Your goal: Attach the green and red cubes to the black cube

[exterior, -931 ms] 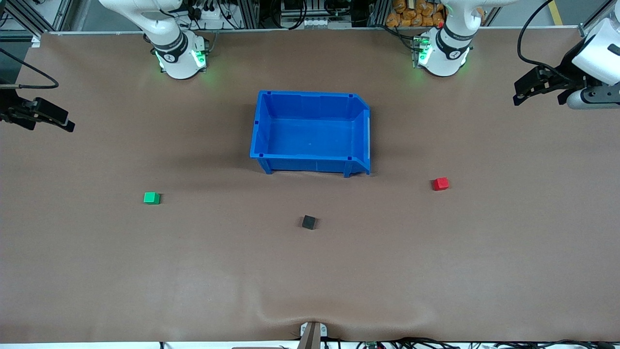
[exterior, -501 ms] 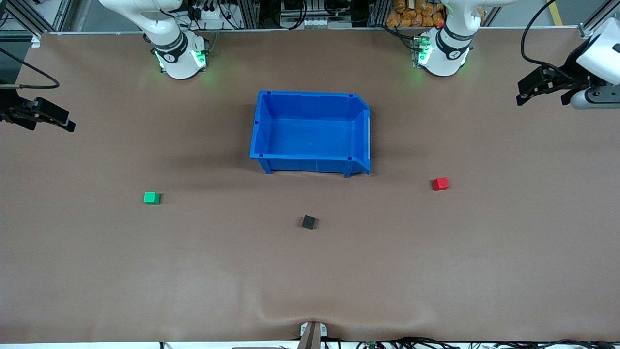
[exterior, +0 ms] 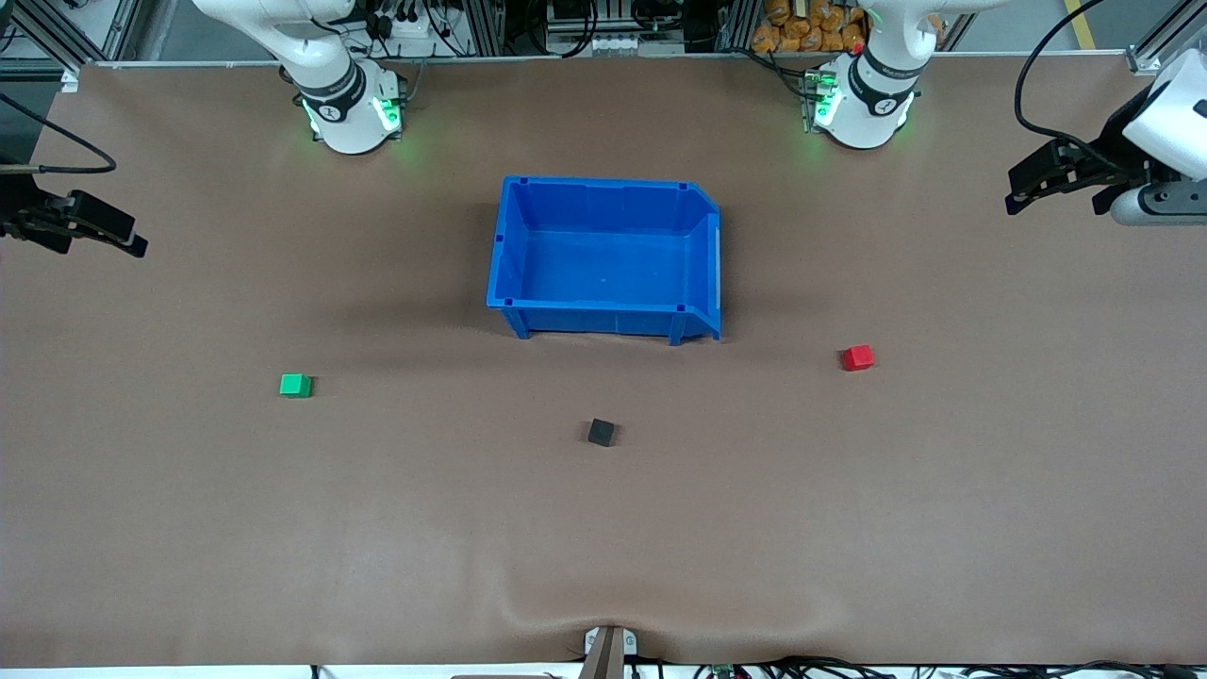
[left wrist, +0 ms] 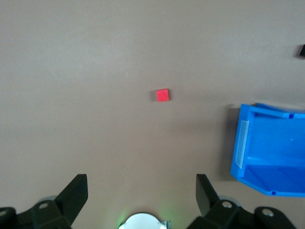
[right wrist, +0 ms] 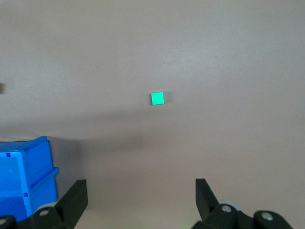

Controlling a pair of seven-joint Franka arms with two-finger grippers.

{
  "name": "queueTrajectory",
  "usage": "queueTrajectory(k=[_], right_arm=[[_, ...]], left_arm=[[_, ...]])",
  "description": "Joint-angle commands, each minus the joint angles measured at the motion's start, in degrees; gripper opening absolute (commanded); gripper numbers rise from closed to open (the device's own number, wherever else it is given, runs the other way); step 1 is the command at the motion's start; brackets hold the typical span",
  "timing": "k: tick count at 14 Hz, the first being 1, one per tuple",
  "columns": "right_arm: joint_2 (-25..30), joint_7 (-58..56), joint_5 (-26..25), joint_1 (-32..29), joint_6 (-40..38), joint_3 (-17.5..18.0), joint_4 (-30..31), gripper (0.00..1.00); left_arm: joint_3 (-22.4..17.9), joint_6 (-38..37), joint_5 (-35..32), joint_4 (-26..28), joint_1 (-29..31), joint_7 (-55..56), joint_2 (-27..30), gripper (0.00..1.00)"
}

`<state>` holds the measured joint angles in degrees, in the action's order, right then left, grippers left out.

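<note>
Green cube (exterior: 295, 385): small, matte, plain; lower left of centre in the front frame, toward the right arm's end of the surface (exterior: 603, 528), resting flat, well apart from everything else. Also centred in the right wrist view (right wrist: 157, 98).

Red cube (exterior: 858, 357): same size, matte; right of centre in the front frame, toward the left arm's end, well apart from the bin. Centred in the left wrist view (left wrist: 162, 95).

Black cube (exterior: 601, 432): same size; middle of the front frame, nearer the front camera than the blue bin (exterior: 603, 189), roughly between the two coloured cubes.

Handling, by judgement: probably light and rigid, hard-edged, unlikely to deform; matte faces likely to give fair friction. Best taken across two opposite flat side faces, fingers square to them, low enough not to tip. Means of attachment not discernible at this size, possibly magnetic.

Left gripper (exterior: 1054, 179): upper right edge of the front frame, over bare surface, fingers spread wide, holding nothing.

Right gripper (exterior: 90, 226): upper left edge, over bare surface, likewise spread and unladen.
</note>
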<state>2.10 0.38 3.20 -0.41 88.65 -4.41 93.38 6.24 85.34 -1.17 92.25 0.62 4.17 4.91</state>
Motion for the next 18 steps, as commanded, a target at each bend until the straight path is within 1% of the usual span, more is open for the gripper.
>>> queueTrajectory(k=[1,4,6,8,11,14,18], right_arm=[[-2.2,0.9,-0.2,0.1,-0.4,0.2,-1.3,1.00],[-4.3,0.8,0.0,0.2,-0.1,0.2,-2.1,1.00],[-7.4,0.8,0.0,1.0,-0.1,0.5,-3.7,1.00],[-10.5,0.8,0.0,2.5,-0.1,0.5,-5.3,1.00],[-13.8,0.8,0.0,3.1,-0.1,0.5,-5.5,1.00],[-15.2,0.8,-0.6,3.0,0.0,0.4,-5.5,1.00],[-15.5,0.8,-0.2,1.3,-0.3,0.2,-5.5,1.00]], left_arm=[[0.3,-3.3,-0.2,-1.6,0.3,0.5,-0.4,1.00],[0.3,-3.3,-0.2,-1.4,0.3,0.4,-0.8,1.00],[0.3,-3.0,-0.2,-0.2,0.3,0.6,-0.5,1.00],[0.3,-2.5,-0.2,-0.3,0.3,0.6,-0.6,1.00],[0.4,-1.5,-0.1,-0.1,0.3,0.6,-1.6,1.00],[0.6,-1.5,-0.2,0.3,0.1,0.5,-1.4,1.00],[0.7,1.5,-0.1,4.1,0.2,0.5,-1.1,1.00]])
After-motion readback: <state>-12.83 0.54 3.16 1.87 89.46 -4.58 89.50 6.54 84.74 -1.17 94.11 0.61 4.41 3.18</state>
